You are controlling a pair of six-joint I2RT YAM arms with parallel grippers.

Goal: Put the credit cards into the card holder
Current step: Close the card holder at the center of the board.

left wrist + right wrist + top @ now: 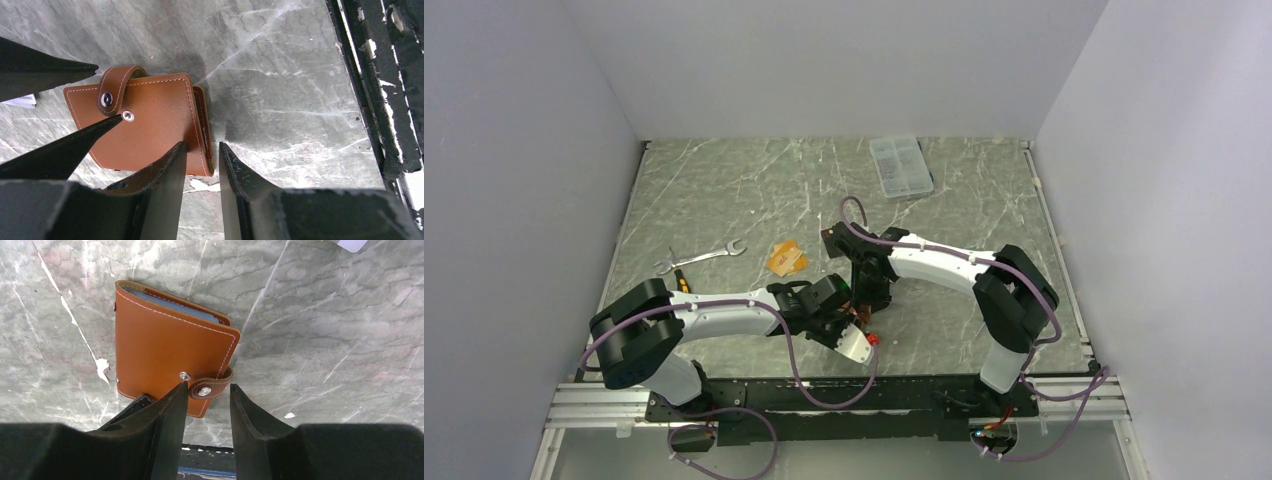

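Grey marbled worktop [724, 190]. Both arms bend inward, and their grippers meet near its front edge. Left gripper [202, 146]: jaws narrowly spread over a corner of the holder [165, 340], with nothing visibly pinched. Right gripper [206, 386]: jaws spread, straddling the snap tab [216, 385]; contact cannot be told. Clear box [901, 166] on the far side; wrench [702, 258] on the left. The brown holder lies closed and flat on the worktop between the grippers, tab unsnapped. Orange card [786, 258] lies apart, beyond the left gripper. A pale card [19, 100] shows partly near the holder.
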